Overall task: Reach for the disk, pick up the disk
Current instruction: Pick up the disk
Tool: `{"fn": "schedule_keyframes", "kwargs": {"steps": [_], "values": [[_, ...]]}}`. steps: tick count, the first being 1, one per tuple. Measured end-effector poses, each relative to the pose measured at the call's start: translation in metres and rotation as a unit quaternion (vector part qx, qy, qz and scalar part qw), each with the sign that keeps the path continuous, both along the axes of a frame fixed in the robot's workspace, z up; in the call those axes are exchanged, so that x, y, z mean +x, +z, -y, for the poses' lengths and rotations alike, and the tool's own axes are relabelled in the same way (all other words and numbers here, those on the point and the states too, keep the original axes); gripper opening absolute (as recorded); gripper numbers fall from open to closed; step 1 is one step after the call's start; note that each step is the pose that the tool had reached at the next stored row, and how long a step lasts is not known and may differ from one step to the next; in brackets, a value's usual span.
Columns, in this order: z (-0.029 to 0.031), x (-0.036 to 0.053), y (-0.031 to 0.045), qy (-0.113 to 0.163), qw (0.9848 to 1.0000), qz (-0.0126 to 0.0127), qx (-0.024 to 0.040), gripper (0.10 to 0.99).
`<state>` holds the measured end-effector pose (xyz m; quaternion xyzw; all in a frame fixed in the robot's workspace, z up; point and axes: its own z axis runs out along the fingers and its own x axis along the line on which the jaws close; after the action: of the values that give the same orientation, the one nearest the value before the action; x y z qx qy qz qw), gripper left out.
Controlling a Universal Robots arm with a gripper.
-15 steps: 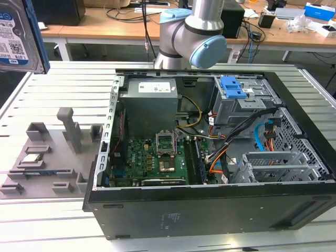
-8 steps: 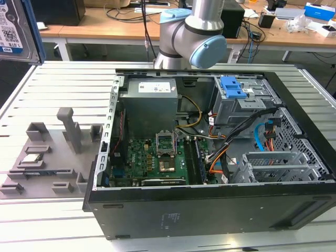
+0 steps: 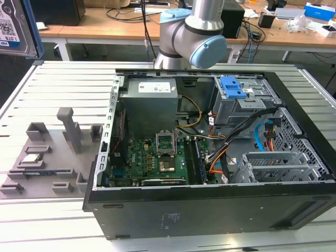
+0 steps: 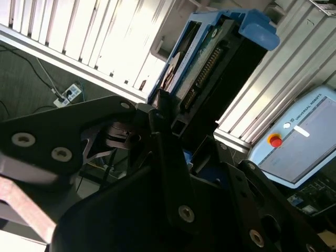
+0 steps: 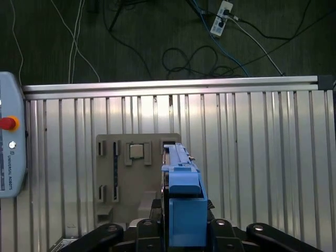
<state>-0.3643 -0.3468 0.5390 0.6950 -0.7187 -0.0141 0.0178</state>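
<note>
table (image 3: 63,84): ribbed aluminium top, light grey; carries the computer case and the tray.
computer case (image 3: 210,210): black tower lying on its side, side panel off; green board, grey power supply, drive cage with a blue latch and loose cables inside.
arm (image 3: 194,37): grey joints with light blue caps, rising behind the case at the top of the exterior view.
tray (image 5: 113,178): flat grey fixture plate with raised blocks and slots, on the table at the exterior view's left of the case.
teach pendant (image 4: 304,142): pale blue-grey housing with a red button, beside the table edge.
disk (image 3: 13,23): flat silver-grey metal hard drive; white-and-blue barcode label on its broad face, blue plastic rail along its edge. it is in the air at the exterior view's upper left, well apart from the case. the second wrist view shows it edge-on, with a row of connector pins between the blue rails. the first wrist view shows its blue rail end in front of the tray.
gripper (image 5: 184,212): black linkage; jaws closed onto the disk, one black bar either side of the blue rail, fingers (image 4: 165,147) touching the drive's end.
chip (image 5: 137,151): small square, metal-topped, seated in a tray pocket.
</note>
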Motion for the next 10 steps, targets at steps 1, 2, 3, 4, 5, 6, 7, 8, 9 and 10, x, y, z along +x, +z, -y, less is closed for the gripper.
{"fn": "schedule_keyframes", "kwargs": {"steps": [1,2,3,4,5,6,7,8,9,10], "values": [[0.0,0.0,0.0001,0.0,1.0,0.0,0.0,0.365],[0.0,0.0,0.0001,0.0,1.0,-0.0001,0.0,0.365],[0.0,0.0001,0.0002,0.0,1.0,-0.0001,0.0,0.365],[0.0001,0.001,0.0002,0.0,1.0,-0.0001,-0.0001,0.365],[0.0,0.0034,0.0002,0.0,1.0,-0.0001,-0.0001,0.365],[0.0,0.0059,0.0002,0.0,1.0,-0.0001,-0.0001,0.365],[0.0,0.0084,0.0002,0.0,1.0,-0.0001,-0.0001,0.365],[0.0,0.0117,0.0002,0.0,1.0,-0.0001,-0.0001,0.365],[0.0,0.0147,0.0001,0.0,1.0,-0.0001,0.0,0.365],[0.0,0.0188,0.0002,0.0,1.0,-0.0001,-0.0001,0.365]]}}
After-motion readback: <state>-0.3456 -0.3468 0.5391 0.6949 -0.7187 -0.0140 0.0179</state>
